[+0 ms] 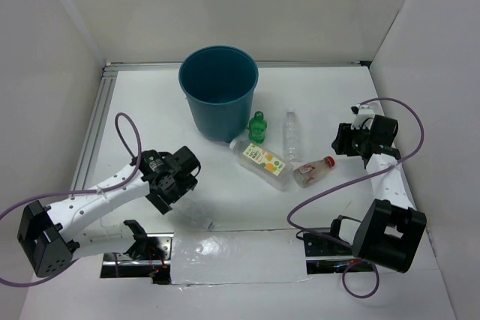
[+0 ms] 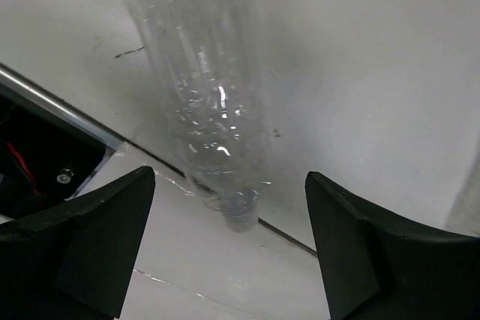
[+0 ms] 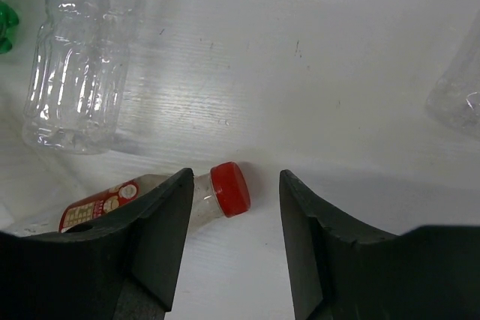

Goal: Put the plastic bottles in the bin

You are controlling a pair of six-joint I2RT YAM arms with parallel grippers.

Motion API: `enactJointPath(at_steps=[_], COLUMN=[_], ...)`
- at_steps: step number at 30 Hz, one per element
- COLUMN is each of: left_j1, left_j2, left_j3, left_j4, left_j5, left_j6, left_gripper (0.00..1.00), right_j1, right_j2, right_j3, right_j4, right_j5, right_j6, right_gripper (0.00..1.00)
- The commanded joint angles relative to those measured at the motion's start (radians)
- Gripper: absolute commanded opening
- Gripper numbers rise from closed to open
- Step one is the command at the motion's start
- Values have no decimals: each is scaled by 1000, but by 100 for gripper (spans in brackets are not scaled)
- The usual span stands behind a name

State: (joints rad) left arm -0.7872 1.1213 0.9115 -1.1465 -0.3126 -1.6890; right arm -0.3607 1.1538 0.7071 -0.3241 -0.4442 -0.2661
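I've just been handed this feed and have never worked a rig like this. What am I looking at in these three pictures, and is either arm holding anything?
These are two robot arms bolted at the near edge of a white table. The wide picture looks down from above and behind them. The other two come from a camera on each wrist, and the dark shapes at the bottom are that arm's own fingers.

At the back stands a teal bin, with a small green bottle beside it. Lying flat nearby are a labelled bottle, a clear bottle and a red-capped bottle. A second clear bottle lies near the front edge.

The left tool is open, aimed at that second clear bottle. The right tool is open, aimed at the red-capped one. Nothing is held.
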Motion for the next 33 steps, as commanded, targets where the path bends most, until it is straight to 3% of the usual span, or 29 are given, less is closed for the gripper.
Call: enactJointPath(at_steps=[1,5,7,11,15,17,20,23,25,28,30,33], left_j1=[-23,-23,-23,-23,-23,-23,-23,-23,-61,-130,-161,-172], left_j2=[-37,0,44,165,256,256,224,224,193,149,108,65], left_j3=[-29,-55,-104,-146,-126,-135,-144,-100,-42,157,323,497], left_j4=[-45,8,116,232,241,266,289,312,297,252,252,408], left_j5=[26,-32,-33,-43,-43,-52,-62,-62,-94,-189,-229,-244], left_j6=[-123,-133,-97,-44,-5,-5,31,98,161,254,408,690], left_gripper=[94,96,98,99,97,78,43,25,8,0,0,0], right_j1=[-4,-14,-14,-14,-14,-14,-14,-14,-14,-14,-14,-14], right_j2=[12,33,34,43,34,34,34,34,34,24,24,14], right_j3=[42,42,42,42,42,42,42,42,42,51,51,51], right_j4=[33,33,33,23,23,23,23,23,2,-24,-24,-33], right_j5=[-39,-57,-67,-77,-77,-77,-77,-87,-137,-221,-249,-260], right_j6=[4,4,4,-5,-5,-5,-5,-15,-38,-67,-79,-97], right_gripper=[57,64,68,71,71,71,65,57,51,39,26,17])
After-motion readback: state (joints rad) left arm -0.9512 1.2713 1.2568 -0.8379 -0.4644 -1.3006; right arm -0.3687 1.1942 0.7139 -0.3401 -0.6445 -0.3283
